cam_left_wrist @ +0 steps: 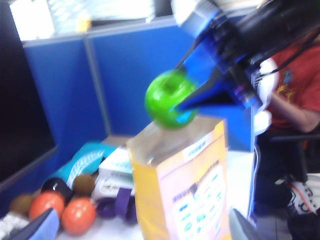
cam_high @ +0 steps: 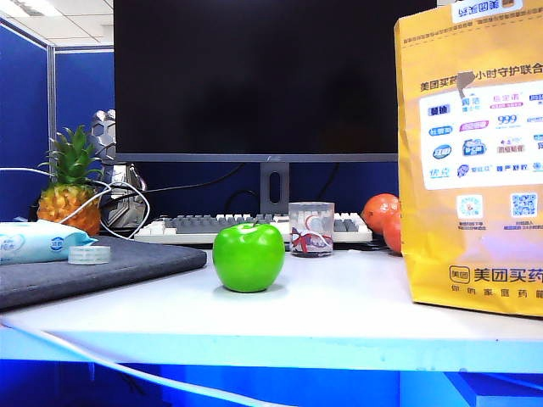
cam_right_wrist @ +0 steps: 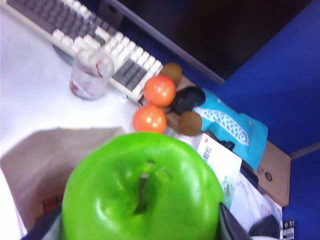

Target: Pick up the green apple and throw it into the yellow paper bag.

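The green apple [cam_right_wrist: 142,187] sits between the jaws of my right gripper [cam_right_wrist: 142,226], which is shut on it. It has a dark stem and hangs over the open mouth of the yellow paper bag [cam_right_wrist: 40,155]. In the left wrist view the same apple [cam_left_wrist: 167,100] is held in the right gripper [cam_left_wrist: 182,92] just above the top edge of the bag [cam_left_wrist: 185,190]. My left gripper [cam_left_wrist: 142,230] is open with nothing between its fingers, and it faces the bag from the side. In the exterior view the bag [cam_high: 475,170] stands at the right, and neither gripper shows there.
A second, paler green apple [cam_high: 248,256] rests on the white table. Behind it are a glass cup [cam_high: 310,229], a keyboard [cam_high: 195,225], red-orange fruits [cam_high: 379,212], a pineapple [cam_high: 69,191] and a wipes pack [cam_high: 34,242]. A person in red [cam_left_wrist: 295,85] sits beyond the bag.
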`<state>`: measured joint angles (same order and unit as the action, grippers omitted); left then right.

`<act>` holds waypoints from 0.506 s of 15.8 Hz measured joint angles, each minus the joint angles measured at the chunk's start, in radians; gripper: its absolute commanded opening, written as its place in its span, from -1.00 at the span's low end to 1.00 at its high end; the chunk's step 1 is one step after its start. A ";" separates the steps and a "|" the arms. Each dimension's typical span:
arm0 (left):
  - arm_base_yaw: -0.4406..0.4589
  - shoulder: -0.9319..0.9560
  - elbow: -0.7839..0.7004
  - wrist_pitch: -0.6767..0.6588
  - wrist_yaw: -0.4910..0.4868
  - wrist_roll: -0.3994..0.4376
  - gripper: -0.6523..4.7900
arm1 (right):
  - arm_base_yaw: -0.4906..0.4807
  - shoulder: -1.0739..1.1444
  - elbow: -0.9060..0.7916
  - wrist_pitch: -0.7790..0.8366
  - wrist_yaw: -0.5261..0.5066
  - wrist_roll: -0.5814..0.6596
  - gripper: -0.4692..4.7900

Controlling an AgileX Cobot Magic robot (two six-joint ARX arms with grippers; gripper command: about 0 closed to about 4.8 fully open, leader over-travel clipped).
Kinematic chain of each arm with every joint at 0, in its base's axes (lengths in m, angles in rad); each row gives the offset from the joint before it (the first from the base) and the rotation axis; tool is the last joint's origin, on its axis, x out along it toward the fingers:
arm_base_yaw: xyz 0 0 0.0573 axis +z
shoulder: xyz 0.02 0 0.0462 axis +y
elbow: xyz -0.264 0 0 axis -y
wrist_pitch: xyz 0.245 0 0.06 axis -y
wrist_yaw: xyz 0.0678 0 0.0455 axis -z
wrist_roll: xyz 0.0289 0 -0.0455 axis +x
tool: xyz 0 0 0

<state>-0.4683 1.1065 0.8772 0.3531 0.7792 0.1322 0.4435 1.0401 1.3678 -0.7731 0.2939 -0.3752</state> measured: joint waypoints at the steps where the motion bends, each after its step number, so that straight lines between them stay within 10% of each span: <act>1: 0.000 0.000 0.000 0.003 0.003 -0.006 1.00 | 0.000 0.005 0.000 -0.003 0.000 0.000 0.19; 2: 0.000 0.000 0.000 0.000 0.002 -0.010 1.00 | 0.000 0.011 0.000 -0.003 0.000 0.000 0.23; 4: 0.000 0.000 0.000 0.001 0.003 -0.013 1.00 | 0.000 0.025 0.000 -0.004 0.000 -0.011 1.00; 8: 0.000 0.000 0.000 -0.006 0.003 -0.013 1.00 | 0.000 0.045 0.000 0.039 -0.001 -0.033 1.00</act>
<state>-0.4683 1.1069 0.8772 0.3466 0.7822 0.1188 0.4438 1.0855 1.3674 -0.7338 0.2928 -0.4080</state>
